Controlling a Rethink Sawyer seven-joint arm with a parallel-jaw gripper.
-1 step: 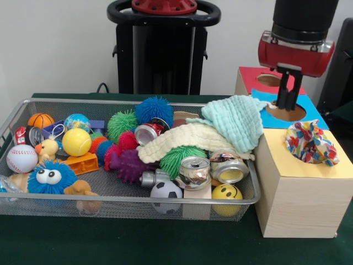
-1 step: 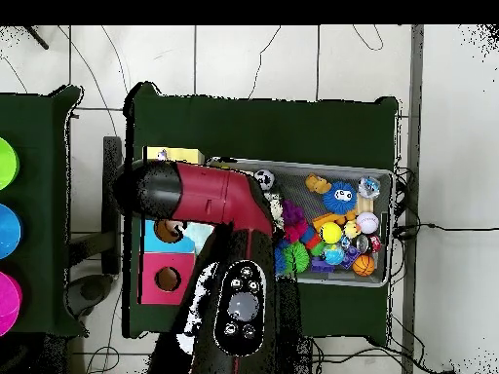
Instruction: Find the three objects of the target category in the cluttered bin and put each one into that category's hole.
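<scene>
**End effector over the blue hole**

End effector (image 1: pixel 288 104) hangs above the hole (image 1: pixel 288 112) in the blue panel of the wooden box (image 1: pixel 300 204), its fingers drawn together with nothing between them. A patterned cloth (image 1: pixel 310 142) sits bunched in the yellow panel's hole. In the mesh bin (image 1: pixel 33 203) beside the box, a mint cloth (image 1: pixel 236 121) lies over a cream cloth (image 1: pixel 185 139), among cans (image 1: pixel 194 170), spiky balls (image 1: pixel 154 109) and toys, all on the green worktop (image 1: pixel 138 243).

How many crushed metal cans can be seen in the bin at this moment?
4. A red can lies mid-bin by the cream cloth, another at the left end by the baseball; two silver cans sit side by side near the front right corner. Others may be hidden under the cloths.
</scene>
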